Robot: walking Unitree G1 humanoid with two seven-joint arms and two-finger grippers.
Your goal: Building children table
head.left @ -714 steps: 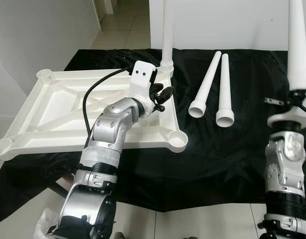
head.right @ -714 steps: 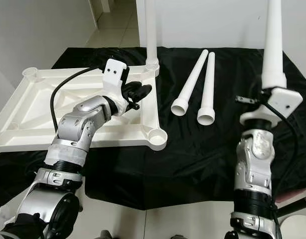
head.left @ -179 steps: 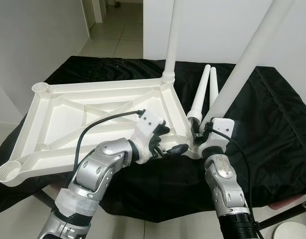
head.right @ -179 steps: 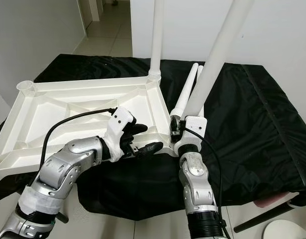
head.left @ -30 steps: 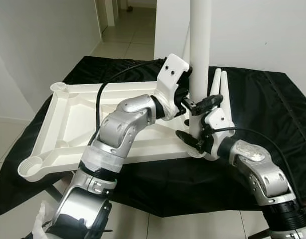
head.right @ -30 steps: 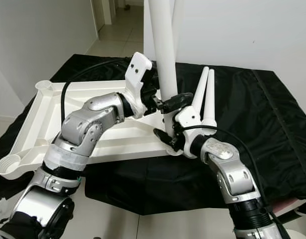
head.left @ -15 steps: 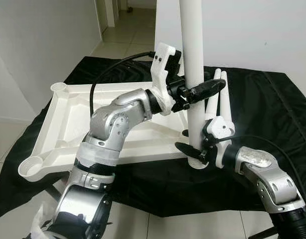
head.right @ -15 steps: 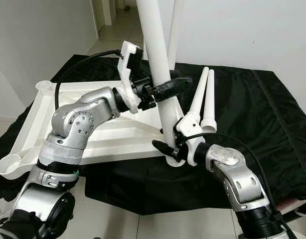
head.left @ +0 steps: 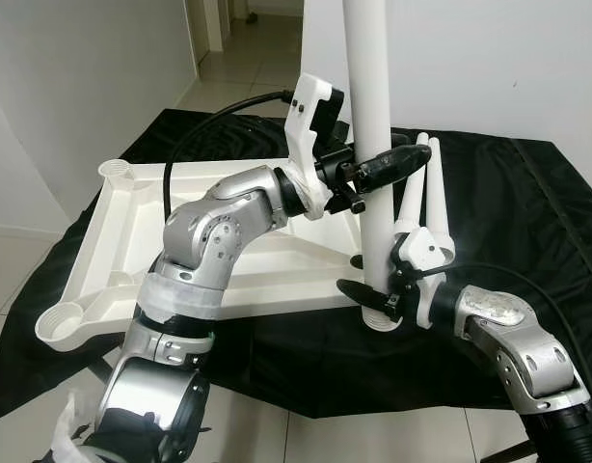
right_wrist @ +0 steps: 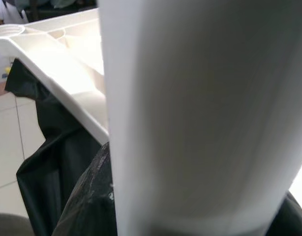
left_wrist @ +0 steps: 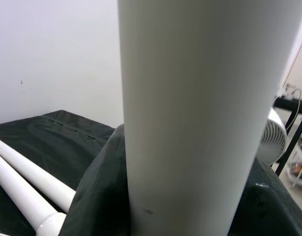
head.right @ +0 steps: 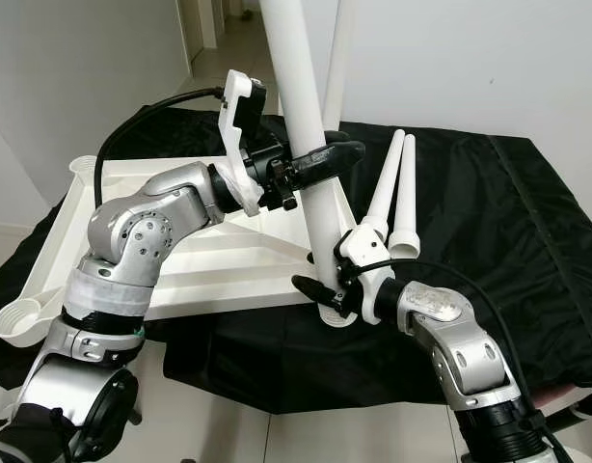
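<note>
Starting nearest you, your right gripper sits low at the near right corner of the upturned white tabletop, its black fingers closed around the threaded foot of the upright white table leg with that foot hanging free of the corner socket. In the right wrist view the leg stands right against the camera with the tabletop's rim running off behind it over the black cloth.

Higher up the same leg, your left gripper reaches across from the left, the silver arm bent over the tabletop, and its fingers are clamped on the leg's shaft at about mid height. The left wrist view has the leg pressed close between the dark fingers. The leg stands close to vertical, leaning slightly away at the top.

Just beyond your right gripper, two spare table legs lie side by side on the black-draped bench, wide ends toward you, tips pointing away and nearly touching. Another leg stands upright at the tabletop's far right corner, mostly behind the held one. Open round sockets show at the tabletop's near left and far left corners. Past the bench, a tiled floor runs away along a white wall.
</note>
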